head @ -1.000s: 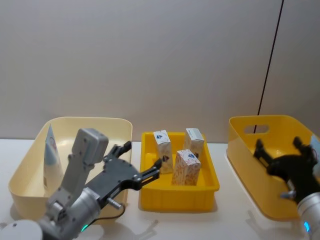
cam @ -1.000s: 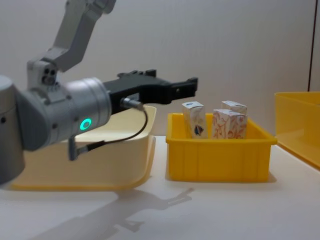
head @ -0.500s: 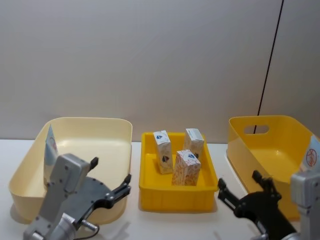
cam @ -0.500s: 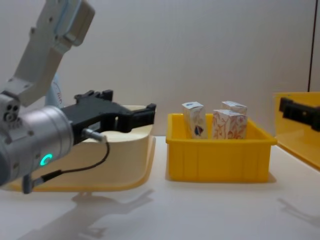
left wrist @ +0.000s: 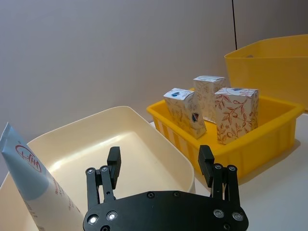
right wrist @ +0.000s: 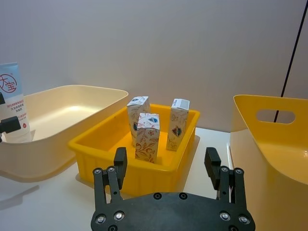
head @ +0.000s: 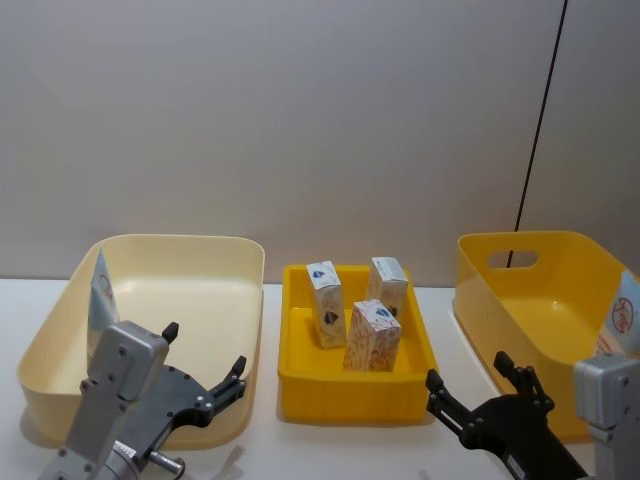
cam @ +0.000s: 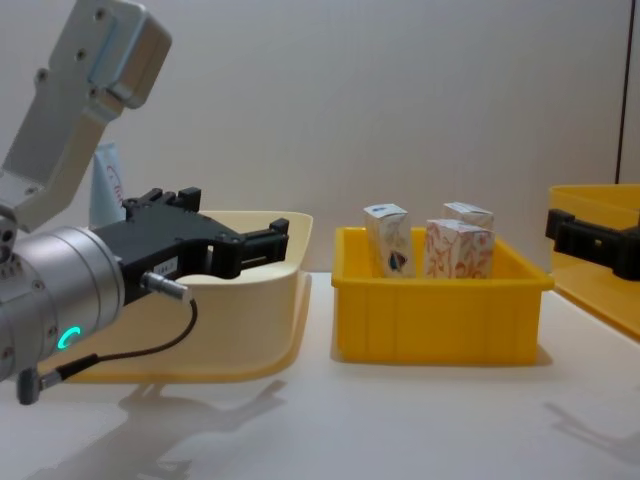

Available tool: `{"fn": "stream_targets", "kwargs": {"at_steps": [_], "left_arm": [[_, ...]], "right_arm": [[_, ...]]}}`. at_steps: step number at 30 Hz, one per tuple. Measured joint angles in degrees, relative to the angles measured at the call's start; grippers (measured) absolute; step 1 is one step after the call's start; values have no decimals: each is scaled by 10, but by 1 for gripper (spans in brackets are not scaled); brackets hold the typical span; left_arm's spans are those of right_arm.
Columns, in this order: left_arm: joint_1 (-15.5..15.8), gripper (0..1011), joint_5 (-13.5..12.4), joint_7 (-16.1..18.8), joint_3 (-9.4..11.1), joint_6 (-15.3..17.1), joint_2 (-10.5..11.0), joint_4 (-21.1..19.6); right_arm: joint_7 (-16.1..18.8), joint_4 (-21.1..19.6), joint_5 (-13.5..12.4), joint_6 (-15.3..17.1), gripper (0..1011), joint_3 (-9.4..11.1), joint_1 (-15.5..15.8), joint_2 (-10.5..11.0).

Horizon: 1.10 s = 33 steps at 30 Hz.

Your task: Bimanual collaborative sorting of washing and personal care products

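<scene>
Hovering low on either side of the yellow tray (head: 355,388), both arms are empty: the left gripper (head: 204,347) sits to the tray's left and nearer the robot, over the near rim of the cream bin (head: 180,240), its jaws spread wide; the right gripper (head: 467,370) sits to the tray's right, also nearer the robot, jaws likewise spread with nothing between them.

Three cartons stand inside the tray: the logo carton (head: 325,290) at its left, leaning a little, the rear carton (head: 388,282) at the back and the orange-patterned carton (head: 373,335) at the front. One tube (head: 100,300) leans in the near-left part of the cream bin, left of the tray; another tube (head: 625,315) shows in the deep yellow bin (head: 520,245) to the tray's right.

The main risk, as I judge it, is crowding. The cartons stand close together, so a wide jaw coming down on one could clip its neighbour and tip it, the leaning one most easily. If both arms reach into the tray together, they may foul each other. Too hard a squeeze would likely dent a carton.

The cartons look like thin, light printed card, boxy and sharp-edged. The tubes are smooth, tall and flat-ended. Tray and bins are glossy moulded plastic with rounded rims, on a pale, slightly reflective counter (head: 340,450).
</scene>
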<state>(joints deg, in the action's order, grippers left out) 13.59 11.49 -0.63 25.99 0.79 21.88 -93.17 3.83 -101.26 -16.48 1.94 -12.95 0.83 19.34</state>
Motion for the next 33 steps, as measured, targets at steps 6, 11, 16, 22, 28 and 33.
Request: {"fn": "stream_targets", "kwargs": {"at_steps": [6,11,16,22,28,33], "left_arm": [[0,1003,0,0,0,0,0,0],[0,1003,0,0,0,0,0,0],[0,1003,0,0,0,0,0,0],[0,1003,0,0,0,0,0,0],[0,1003,0,0,0,0,0,0],[0,1003,0,0,0,0,0,0]], "right_arm": [[0,0,0,0,1001,0,0,0],[0,0,0,0,1001,0,0,0],[0,0,0,0,1002,0,0,0],[0,0,0,0,1001,0,0,0],[0,0,0,0,1001,0,0,0],[0,0,0,0,1002,0,0,0]]}}
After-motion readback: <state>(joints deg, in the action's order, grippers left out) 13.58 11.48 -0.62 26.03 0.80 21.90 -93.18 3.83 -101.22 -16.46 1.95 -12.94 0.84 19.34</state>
